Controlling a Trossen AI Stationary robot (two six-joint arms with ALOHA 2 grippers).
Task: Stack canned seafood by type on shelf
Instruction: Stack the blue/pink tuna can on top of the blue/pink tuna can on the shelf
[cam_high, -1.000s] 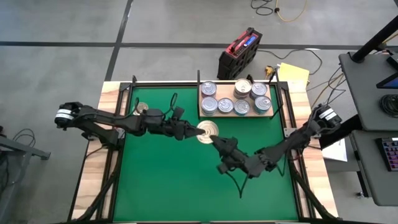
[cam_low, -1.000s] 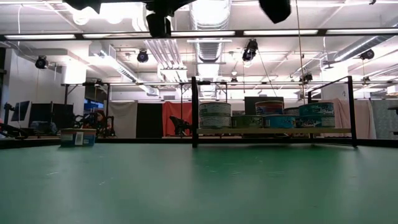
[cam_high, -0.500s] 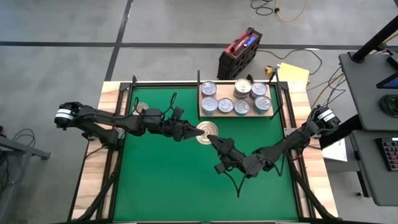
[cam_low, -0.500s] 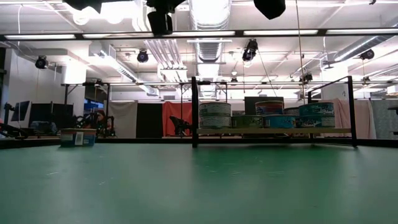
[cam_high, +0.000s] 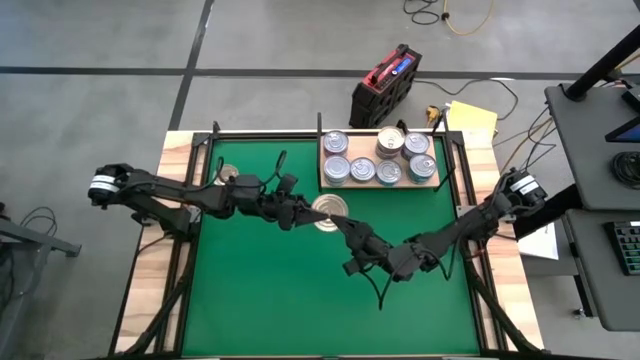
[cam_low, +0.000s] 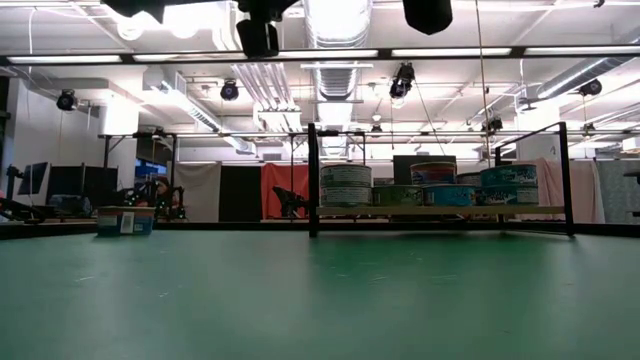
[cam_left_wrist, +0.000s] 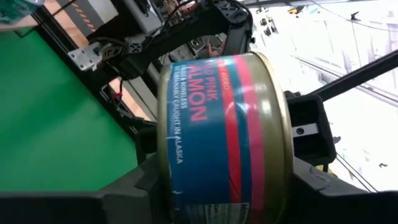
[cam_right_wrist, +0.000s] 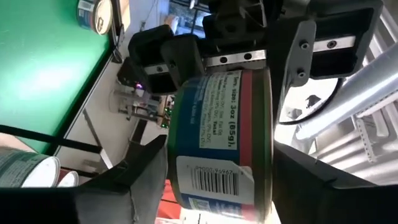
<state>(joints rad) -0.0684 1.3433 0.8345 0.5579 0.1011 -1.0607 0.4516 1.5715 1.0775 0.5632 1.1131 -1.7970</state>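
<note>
A salmon can (cam_high: 328, 209) with a gold-toned lid and a blue and red label (cam_left_wrist: 217, 130) hangs in the air above the middle of the green mat (cam_high: 260, 290). My left gripper (cam_high: 308, 211) comes at it from the table's left and my right gripper (cam_high: 345, 224) from the right; only the left is shut on it, the right is still part open around it. The pale wooden shelf (cam_high: 328, 184) at the far edge carries several cans (cam_high: 382, 160); in the low view (cam_low: 440, 211) some stand in a second layer. One more can (cam_high: 228, 176) rests on its base near the far left corner. My left gripper pinches the can's two flat ends (cam_left_wrist: 163, 186) between its two fingers, reaching level from the table's left. The can is clear of the mat, lid up. My right gripper has its part-open fingers over the same two flat ends (cam_right_wrist: 268, 186), level from the table's right, opposite the left gripper.
Black frame posts (cam_low: 313, 180) stand at the shelf's corners and a black rail runs round the mat. The mat's near half (cam_high: 300, 320) lies below the arms. A red and black case (cam_high: 385, 85) and cables lie on the floor beyond the table.
My right gripper has rolled a little about its own line and edged slightly toward the table's left. The can has stayed in the air between both grippers, and only the left has kept its hold.
</note>
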